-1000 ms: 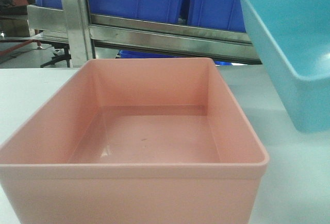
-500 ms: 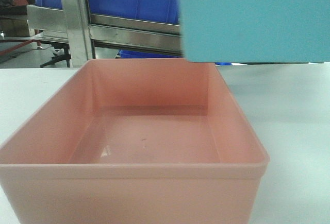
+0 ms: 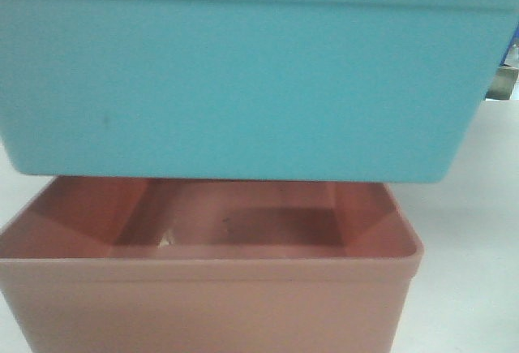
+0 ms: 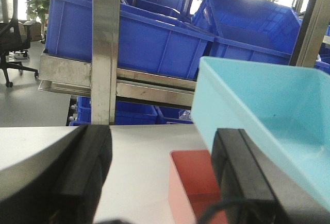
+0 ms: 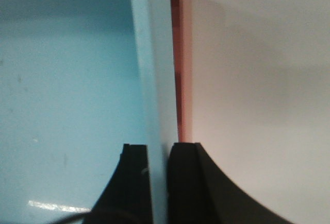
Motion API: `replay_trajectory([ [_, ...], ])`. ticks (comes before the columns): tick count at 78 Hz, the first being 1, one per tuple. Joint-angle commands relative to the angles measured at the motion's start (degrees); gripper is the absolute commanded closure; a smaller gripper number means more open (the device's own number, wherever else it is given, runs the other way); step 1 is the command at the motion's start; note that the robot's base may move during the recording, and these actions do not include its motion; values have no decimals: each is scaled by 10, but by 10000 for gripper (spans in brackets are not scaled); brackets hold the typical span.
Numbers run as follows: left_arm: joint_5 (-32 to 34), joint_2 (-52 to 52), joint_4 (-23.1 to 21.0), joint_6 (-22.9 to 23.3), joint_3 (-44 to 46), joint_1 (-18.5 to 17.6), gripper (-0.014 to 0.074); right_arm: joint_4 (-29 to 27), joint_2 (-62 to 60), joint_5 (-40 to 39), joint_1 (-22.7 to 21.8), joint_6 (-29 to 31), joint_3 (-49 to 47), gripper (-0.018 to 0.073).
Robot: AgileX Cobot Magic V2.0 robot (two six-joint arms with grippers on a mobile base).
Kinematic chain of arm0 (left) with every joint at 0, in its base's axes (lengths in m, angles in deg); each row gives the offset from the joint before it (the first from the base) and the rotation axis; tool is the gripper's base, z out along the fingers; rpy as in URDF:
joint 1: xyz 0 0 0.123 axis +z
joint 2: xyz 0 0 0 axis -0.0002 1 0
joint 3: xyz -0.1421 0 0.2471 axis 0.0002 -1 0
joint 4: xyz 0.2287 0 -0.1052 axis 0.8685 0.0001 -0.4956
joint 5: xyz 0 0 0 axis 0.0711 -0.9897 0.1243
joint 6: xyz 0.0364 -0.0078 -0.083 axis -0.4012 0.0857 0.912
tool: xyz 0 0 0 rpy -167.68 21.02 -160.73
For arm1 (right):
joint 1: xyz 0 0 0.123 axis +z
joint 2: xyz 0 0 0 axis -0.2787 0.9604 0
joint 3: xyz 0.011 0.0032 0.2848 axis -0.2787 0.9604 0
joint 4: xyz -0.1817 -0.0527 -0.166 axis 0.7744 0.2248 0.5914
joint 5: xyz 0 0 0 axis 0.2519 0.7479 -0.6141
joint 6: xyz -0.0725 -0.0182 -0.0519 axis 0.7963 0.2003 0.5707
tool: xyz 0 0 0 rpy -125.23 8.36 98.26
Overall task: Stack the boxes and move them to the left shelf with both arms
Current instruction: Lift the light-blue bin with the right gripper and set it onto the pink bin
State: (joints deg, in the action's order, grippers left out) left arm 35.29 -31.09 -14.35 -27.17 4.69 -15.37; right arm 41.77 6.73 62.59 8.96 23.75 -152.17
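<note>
Box [image 3: 243, 77], blue, now over pink box [image 3: 203, 296]

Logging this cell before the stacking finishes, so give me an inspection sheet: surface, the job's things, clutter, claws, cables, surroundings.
Surface: pale table, no spills seen.
Job's things: blue box held open side up over the pink box, which sits on the table; contact between them cannot be told.
Clutter: nothing seen.
Claws: right claw shut on the blue box's wall; left claw open, holding nothing.
Cables: thin black cable beside the left claw.
Surroundings: steel rack holding dark blue bins; office chair.
</note>
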Motion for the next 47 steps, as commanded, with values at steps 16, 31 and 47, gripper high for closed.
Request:
replay_trajectory([
  [16,41,3,-1,0,16,2,261,21,1,-64,39,-55,-19,503],
  [31,41,3,-1,0,16,2,261,21,23,-62,48,-55,-19,503],
  [47,41,3,-1,0,16,2,261,23,23,-57,48,-54,-18,503],
])
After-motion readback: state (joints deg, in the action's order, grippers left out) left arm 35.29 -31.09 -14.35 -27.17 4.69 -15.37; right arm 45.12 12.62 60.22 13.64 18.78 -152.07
